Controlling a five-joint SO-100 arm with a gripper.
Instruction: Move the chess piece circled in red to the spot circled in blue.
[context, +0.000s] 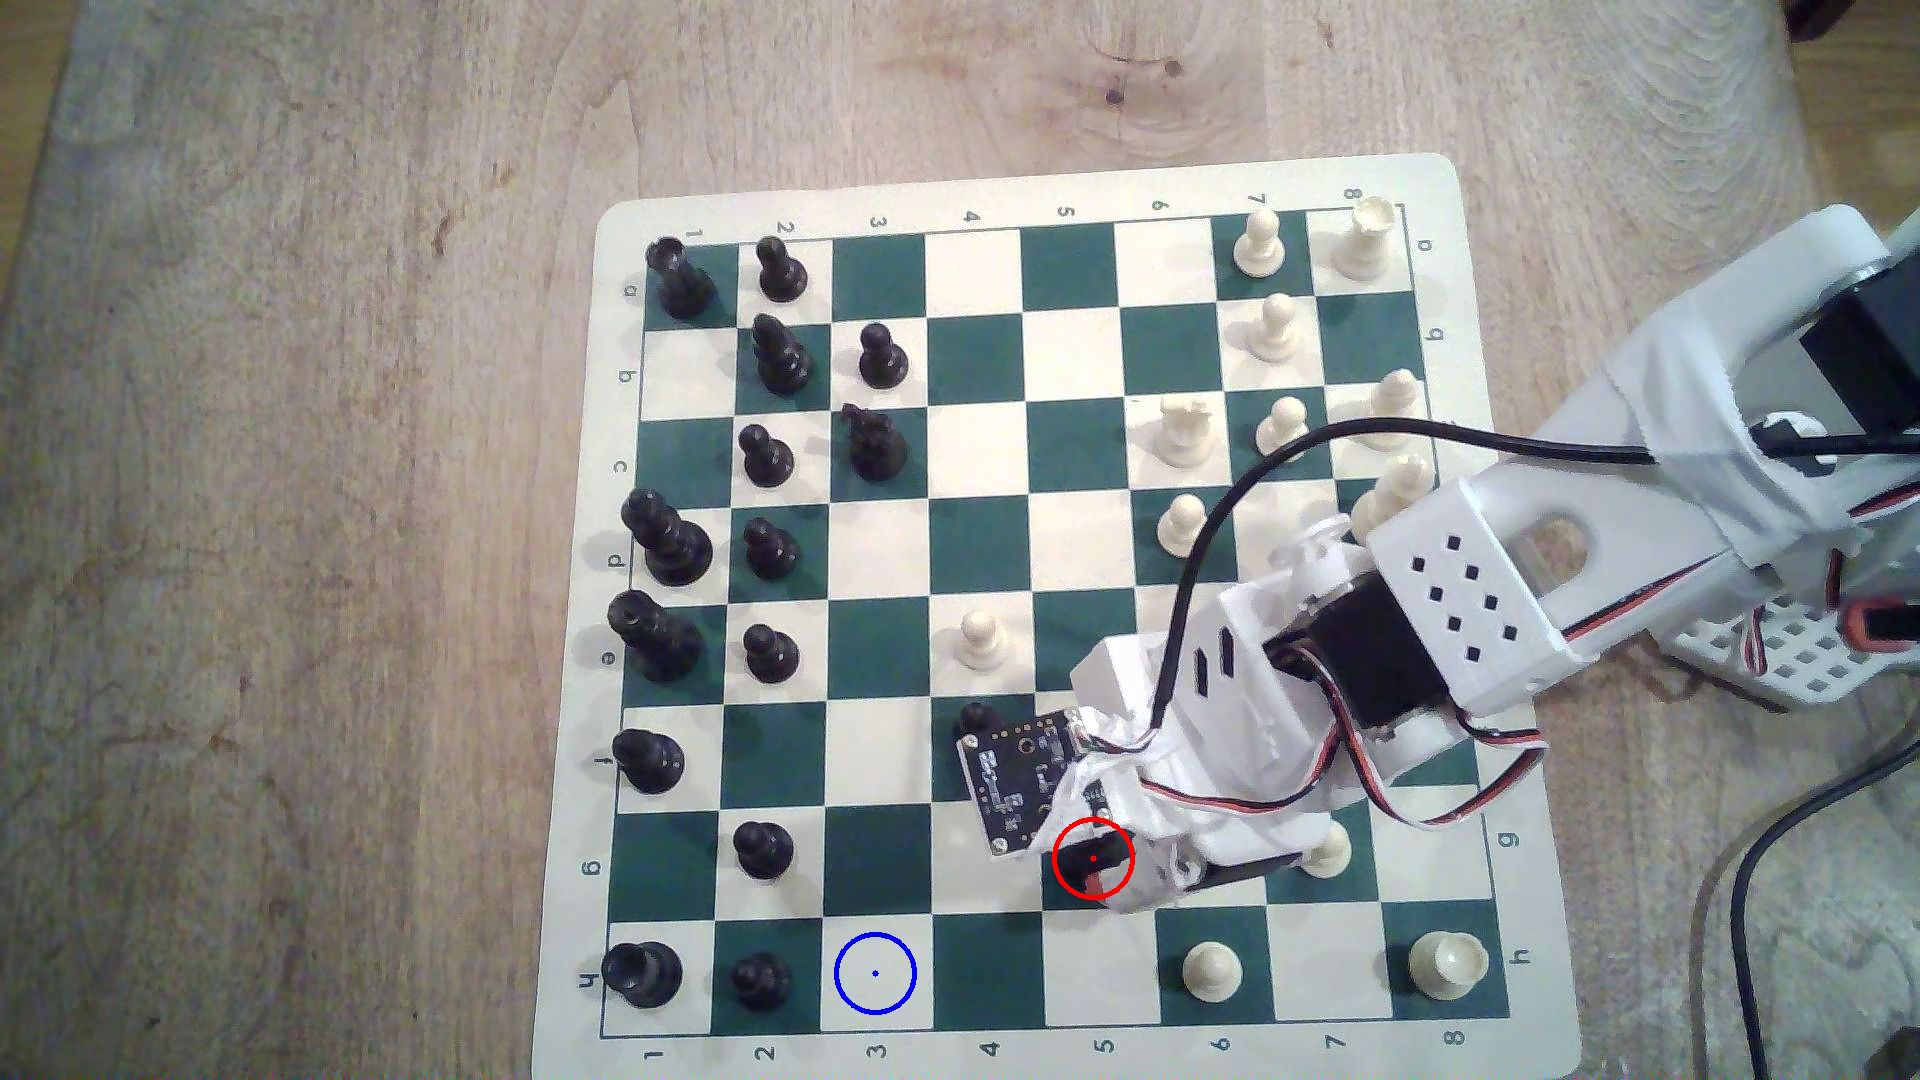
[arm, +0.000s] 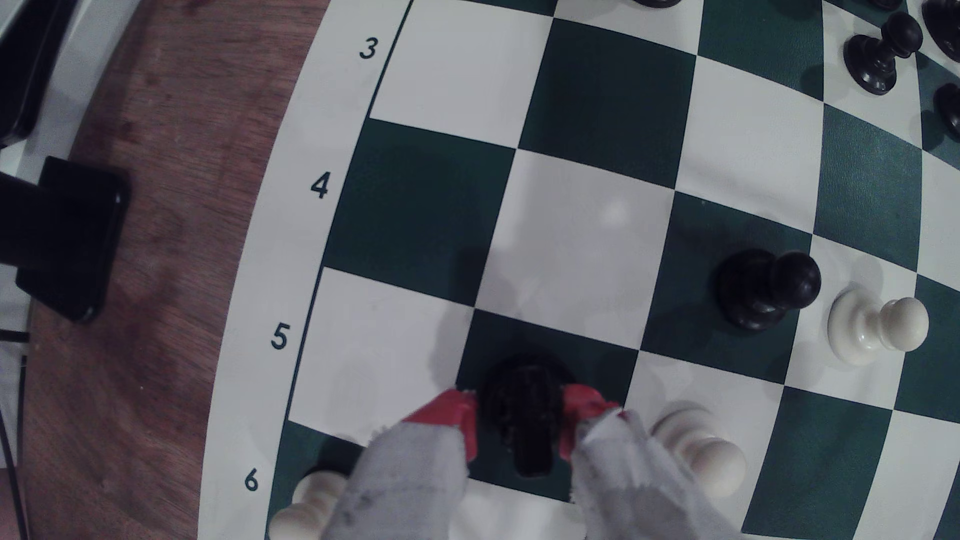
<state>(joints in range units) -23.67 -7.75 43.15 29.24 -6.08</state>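
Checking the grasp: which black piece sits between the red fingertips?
The chunky-topped chess piece on the green square by number 5, flanked by the gripper; the black pawn stands apart.

One chessboard (context: 1434, 177) counted, sixteen black pieces (context: 769, 547) counted on it, one black piece (arm: 524, 410) among them ringed red (context: 1093, 858), twelve white pieces (context: 979, 636) seen, one blue ring (context: 875, 973) marked.

Bare squares to spot (context: 875, 973); black pawn (context: 762, 980) beside
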